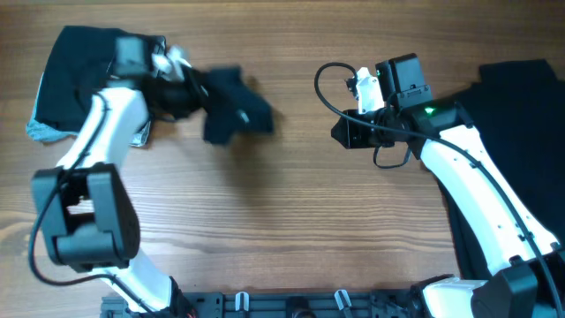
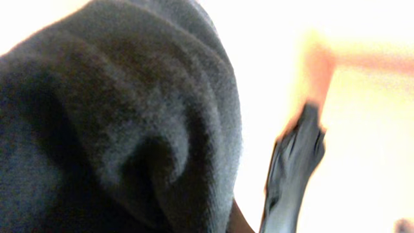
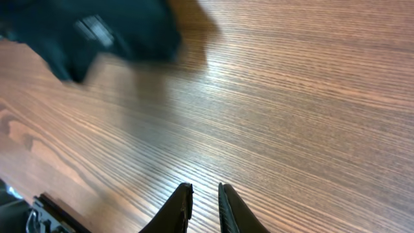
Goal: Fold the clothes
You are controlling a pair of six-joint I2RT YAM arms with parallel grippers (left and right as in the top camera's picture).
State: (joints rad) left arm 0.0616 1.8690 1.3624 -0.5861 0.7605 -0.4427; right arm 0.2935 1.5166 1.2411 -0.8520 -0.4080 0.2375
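Note:
My left gripper [image 1: 179, 87] is shut on a dark T-shirt [image 1: 231, 104] and holds it bunched above the table at the upper left. In the left wrist view the dark fabric [image 2: 123, 129] fills the left side and hides one finger; the other finger [image 2: 294, 165] shows blurred. A stack of dark clothes [image 1: 79, 71] lies at the far left, with a pale grey-blue garment [image 1: 40, 130] showing at its lower edge. My right gripper [image 1: 347, 132] hovers over bare wood, its fingers [image 3: 204, 194] nearly together and empty. The held shirt shows blurred in the right wrist view [image 3: 97, 32].
A second pile of dark clothes [image 1: 521, 106] lies at the right edge, partly under my right arm. The wooden table [image 1: 291, 212] runs between the two arms. A black rail [image 1: 291, 305] lines the front edge.

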